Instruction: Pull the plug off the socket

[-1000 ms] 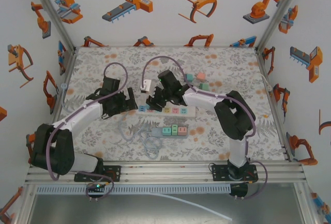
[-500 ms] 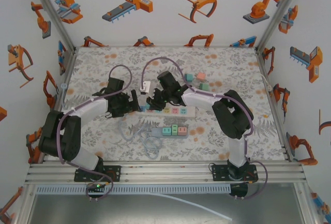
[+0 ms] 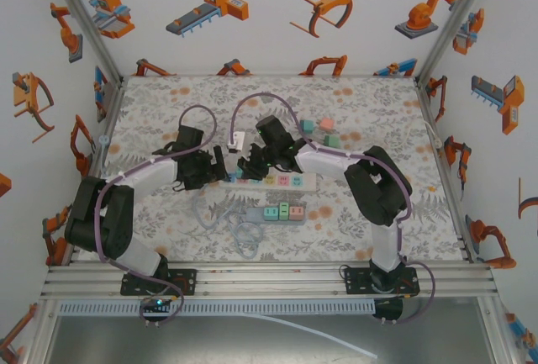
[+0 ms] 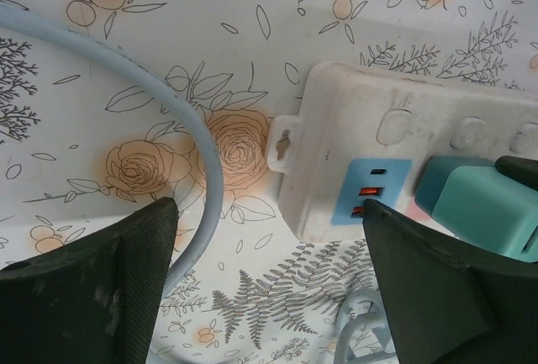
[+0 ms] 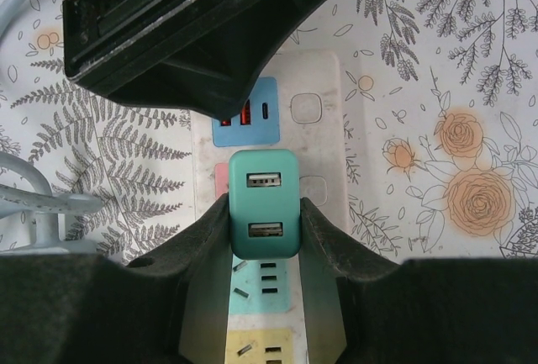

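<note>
Where right jaws clamp, plug (image 5: 263,204) shows ports.

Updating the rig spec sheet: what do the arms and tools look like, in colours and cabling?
Left arm and right arm: white links with bulky black joints. A purple cable loops along each arm to the wrist. Left tool and right tool are black. The fingers are broad, matte and taper towards the tip. No markings are legible.

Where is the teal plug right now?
In the right wrist view, the teal plug sits on the power strip beside its blue panel, near the middle of the table, squeezed between the fingers of the right gripper.
</note>
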Controlling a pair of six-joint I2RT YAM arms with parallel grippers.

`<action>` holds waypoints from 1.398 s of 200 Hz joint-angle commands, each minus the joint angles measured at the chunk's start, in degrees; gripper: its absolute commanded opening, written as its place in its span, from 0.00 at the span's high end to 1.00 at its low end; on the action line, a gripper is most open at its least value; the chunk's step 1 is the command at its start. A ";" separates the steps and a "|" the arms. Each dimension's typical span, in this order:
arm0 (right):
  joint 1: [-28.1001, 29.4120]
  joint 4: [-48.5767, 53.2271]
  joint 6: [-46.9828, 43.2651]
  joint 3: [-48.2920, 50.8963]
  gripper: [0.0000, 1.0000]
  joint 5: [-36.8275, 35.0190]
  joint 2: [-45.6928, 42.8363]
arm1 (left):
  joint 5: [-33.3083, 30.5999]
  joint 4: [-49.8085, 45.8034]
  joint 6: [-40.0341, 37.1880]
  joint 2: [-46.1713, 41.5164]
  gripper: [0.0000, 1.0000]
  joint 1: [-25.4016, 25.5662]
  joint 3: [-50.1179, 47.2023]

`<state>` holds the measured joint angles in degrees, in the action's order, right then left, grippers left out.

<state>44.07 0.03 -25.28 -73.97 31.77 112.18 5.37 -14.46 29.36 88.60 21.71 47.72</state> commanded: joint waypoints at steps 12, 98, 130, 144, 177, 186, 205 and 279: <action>0.48 -7.91 3.19 0.04 0.80 3.74 -3.90 | -3.42 -3.08 0.35 2.18 0.18 1.09 -2.53; 0.47 -10.53 3.25 2.34 0.85 4.26 -6.16 | -5.37 -2.61 0.36 4.65 0.18 2.01 -2.83; -0.02 -10.81 3.29 3.44 0.85 3.57 -7.07 | -5.22 -2.60 0.41 3.53 0.18 2.45 -2.66; -0.32 -11.98 4.14 4.32 0.85 3.02 -8.53 | -4.92 -3.04 0.50 1.85 0.16 2.44 -2.55; -2.22 -19.94 12.10 7.92 0.85 0.78 -13.12 | -4.05 -4.65 -0.57 -3.79 0.10 2.45 -1.11; -3.11 -23.13 15.48 9.24 0.85 0.50 -14.37 | -3.65 -5.25 -0.88 -5.35 0.08 2.45 -0.48; -5.35 -29.56 23.37 11.56 0.85 -0.85 -16.54 | -2.83 -6.23 -1.52 -9.00 0.05 2.45 0.90; -16.38 -38.71 63.58 15.83 0.87 -26.18 -14.53 | 16.14 0.43 -6.90 -29.61 0.03 3.18 -0.66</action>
<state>30.63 -34.54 21.06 -59.51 15.92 95.98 10.92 -18.17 26.61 66.13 24.10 48.05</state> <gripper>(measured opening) 0.339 0.973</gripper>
